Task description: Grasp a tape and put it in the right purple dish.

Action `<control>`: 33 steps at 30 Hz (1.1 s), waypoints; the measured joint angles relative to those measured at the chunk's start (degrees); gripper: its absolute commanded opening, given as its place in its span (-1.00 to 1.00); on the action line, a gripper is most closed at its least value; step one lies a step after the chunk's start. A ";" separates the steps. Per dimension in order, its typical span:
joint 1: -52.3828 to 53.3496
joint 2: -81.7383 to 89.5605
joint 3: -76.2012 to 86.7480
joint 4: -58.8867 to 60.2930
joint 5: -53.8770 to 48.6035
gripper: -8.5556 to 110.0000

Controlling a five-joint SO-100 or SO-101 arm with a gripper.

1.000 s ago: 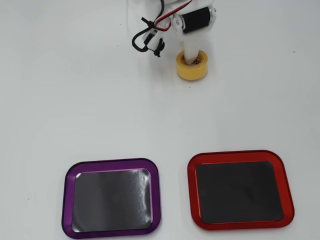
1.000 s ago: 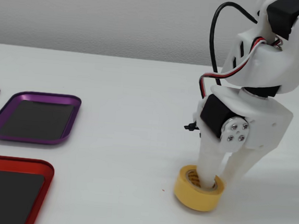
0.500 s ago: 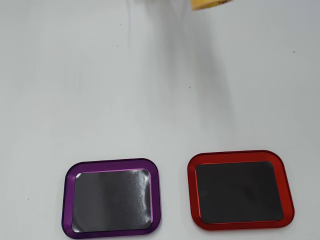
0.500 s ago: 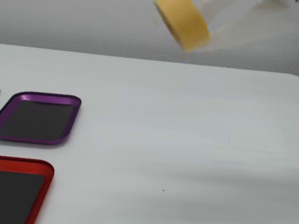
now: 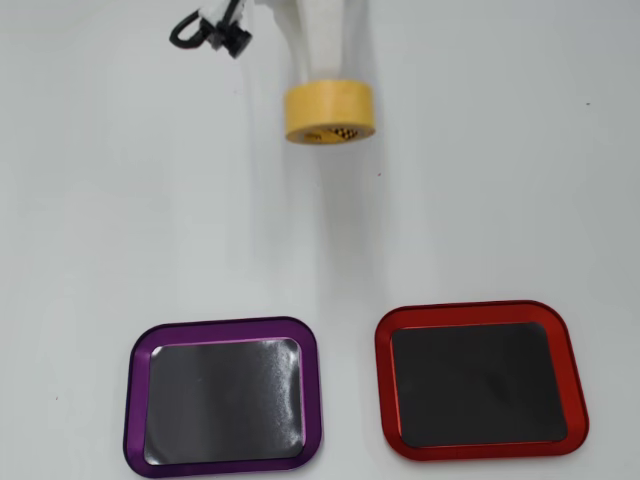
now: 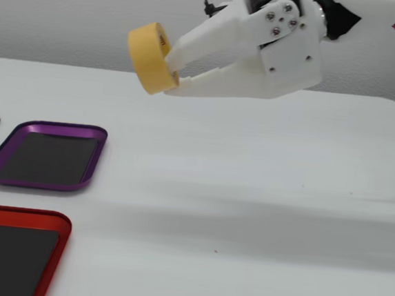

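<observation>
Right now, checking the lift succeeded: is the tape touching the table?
Apart. The fixed view shows the tape held in the gripper, well above the table.

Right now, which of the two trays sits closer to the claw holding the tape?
The purple-rimmed tray. In the fixed view the claw holds the yellow tape in the air nearer to it; the red-rimmed tray lies further, at the near edge.

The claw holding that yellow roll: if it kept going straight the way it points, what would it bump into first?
Apparently the table top: the claw, gripping the tape, points leftward and slightly down above the table, passing over the purple dish. Depth stays uncertain.
</observation>
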 measured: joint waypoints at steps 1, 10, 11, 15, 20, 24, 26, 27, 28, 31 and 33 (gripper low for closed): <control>0.53 -3.34 -2.29 -0.26 0.00 -0.86; 3.25 -28.65 -23.03 -0.62 7.73 -0.86; 3.96 -30.50 -24.52 -0.62 8.09 -0.86; 4.75 -36.21 -29.36 1.14 8.53 -0.86; 5.71 -40.61 -31.29 2.90 8.53 -0.86; 6.42 -41.66 -31.64 3.25 8.35 -0.86; 5.71 -42.10 -32.52 3.60 8.35 -0.86; 5.71 -42.10 -32.96 4.22 8.35 -0.86; 5.71 -42.10 -33.40 4.92 8.35 -0.85; 6.50 -42.10 -34.80 6.59 8.35 -0.81; 6.50 -42.10 -34.80 7.03 8.35 -0.78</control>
